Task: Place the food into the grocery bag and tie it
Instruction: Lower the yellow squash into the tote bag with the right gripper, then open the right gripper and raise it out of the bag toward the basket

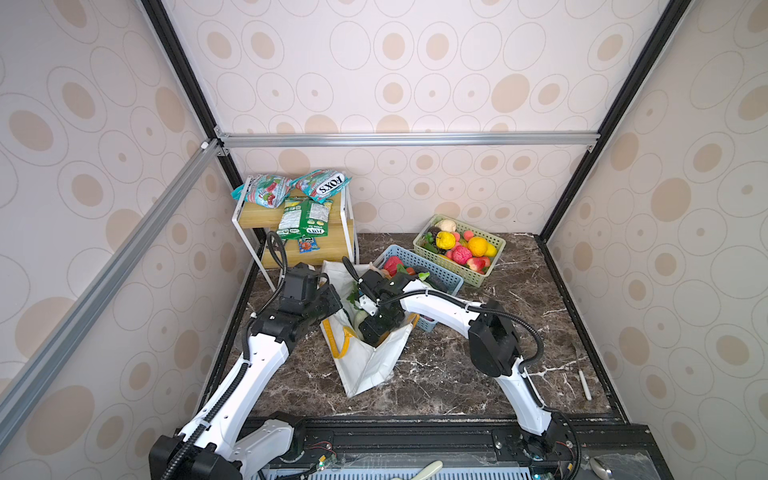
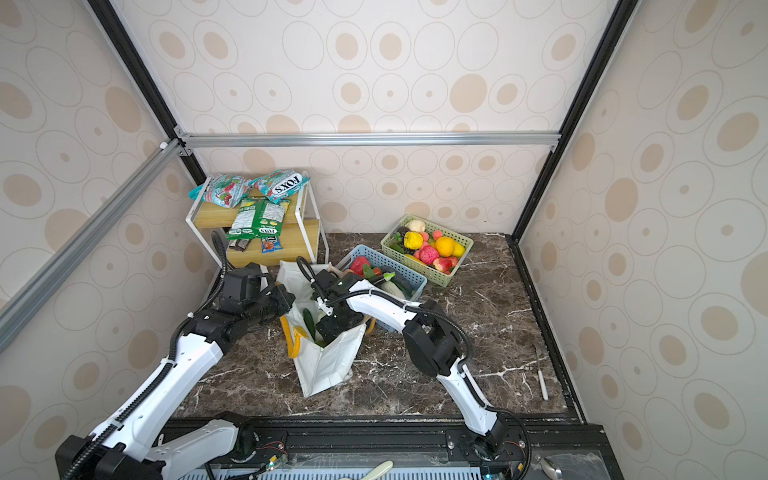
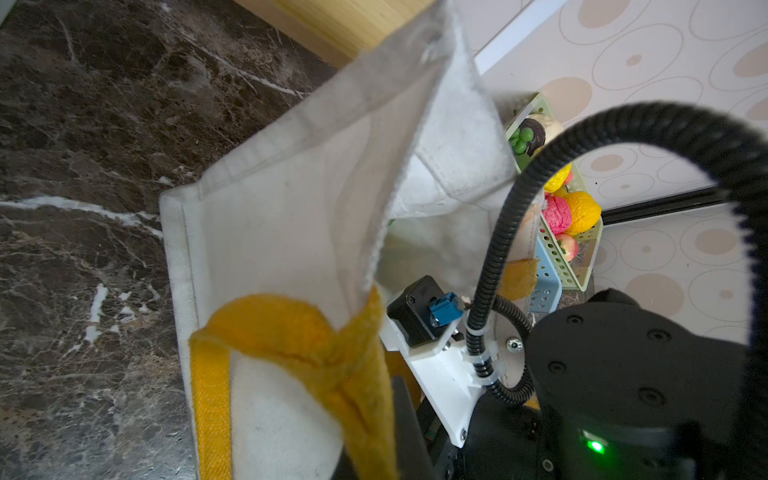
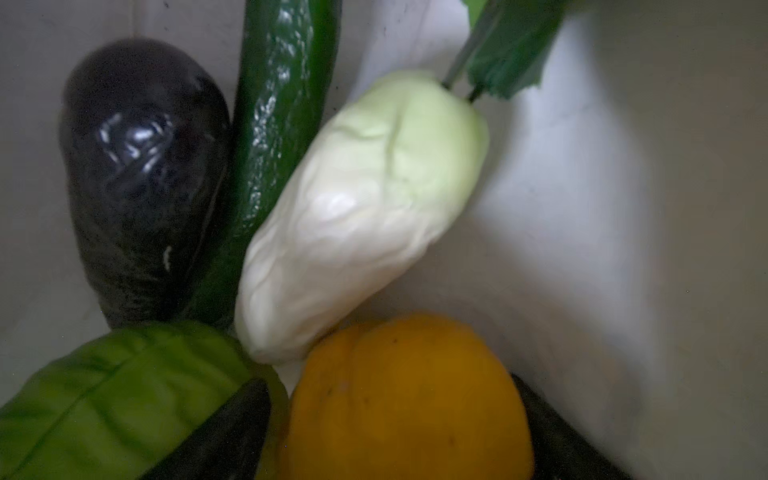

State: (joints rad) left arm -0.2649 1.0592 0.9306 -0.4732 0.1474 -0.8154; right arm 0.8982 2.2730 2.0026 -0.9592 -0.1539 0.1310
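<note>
Left pincer clamps the rim of the bag — right pincer, jaws apart, straddles an orange inside.

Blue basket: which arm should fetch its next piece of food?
Right. The left gripper is clamped on the grocery bag rim; the right gripper, inside the bag, is nearer the blue basket.

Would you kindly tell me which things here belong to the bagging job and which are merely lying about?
Job: grocery bag; toy fruit in the green basket; toy vegetables in the blue basket; cabbage, cucumber, eggplant and orange fruit, already bagged.
Lying about: snack packets on the wooden shelf; white-handled knife at the table edge.
</note>
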